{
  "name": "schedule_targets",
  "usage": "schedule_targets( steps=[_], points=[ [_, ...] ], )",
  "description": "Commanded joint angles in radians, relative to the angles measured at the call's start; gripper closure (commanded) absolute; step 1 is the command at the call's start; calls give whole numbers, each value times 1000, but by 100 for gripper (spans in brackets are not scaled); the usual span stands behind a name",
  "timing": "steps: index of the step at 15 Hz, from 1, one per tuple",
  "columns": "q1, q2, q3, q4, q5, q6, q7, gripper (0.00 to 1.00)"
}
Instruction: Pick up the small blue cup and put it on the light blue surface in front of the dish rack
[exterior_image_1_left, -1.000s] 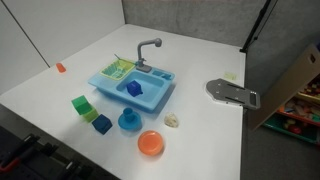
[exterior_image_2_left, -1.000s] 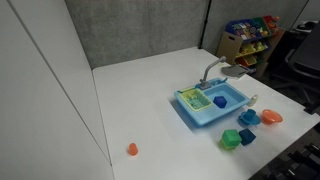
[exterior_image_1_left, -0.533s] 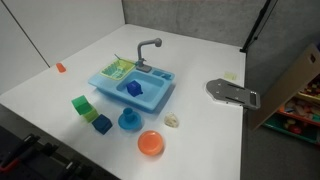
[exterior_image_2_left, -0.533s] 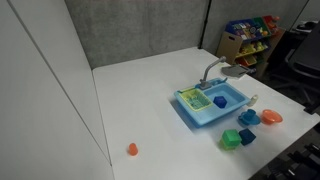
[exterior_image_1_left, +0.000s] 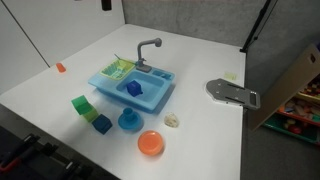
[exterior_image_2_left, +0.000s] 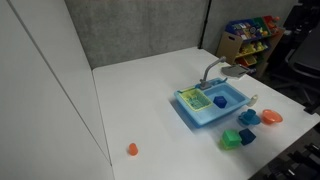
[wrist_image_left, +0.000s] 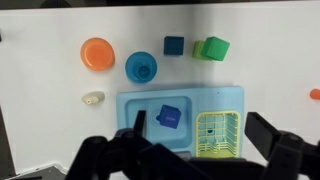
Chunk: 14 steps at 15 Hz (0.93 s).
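Cup (wrist_image_left: 141, 68) — round, deep blue, seemingly seated on a lighter plate (wrist_image_left: 129, 70), though the two are hard to tell apart — lies at about ten-thirty from the gripper (wrist_image_left: 197, 126) in the wrist view, well apart from it. The gripper hangs high over the sink (wrist_image_left: 126, 100), jaws spread wide and holding nothing. Being round, the cup has no long axis, so any jaw heading should serve; the move looks like a shift toward ten-thirty, then a long descent.

Around the cup are an orange disc (wrist_image_left: 97, 53) at ten o'clock, a blue block (wrist_image_left: 174, 45) at two, and the sink's edge just beside it at six. None touches it, but the block and the sink edge leave the tighter gaps. The ledge (wrist_image_left: 215, 98) lies at four o'clock from the cup, on the twelve-o'clock side of the rack (wrist_image_left: 217, 136). A green block (wrist_image_left: 213, 48) stands near that path.
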Motion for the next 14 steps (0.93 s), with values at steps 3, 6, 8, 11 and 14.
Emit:
schedule_targets(
  steps=[3,6,8,11,14],
  points=[
    [-11,114,20,99,23,-26,30,0],
    [-13,97,25,65,13,1,15,0],
    [-15,89,24,74,16,-14,0,0],
    [-15,99,25,57,1,10,9,0],
    [-22,122,20,19,3,57,19,0]
  ],
)
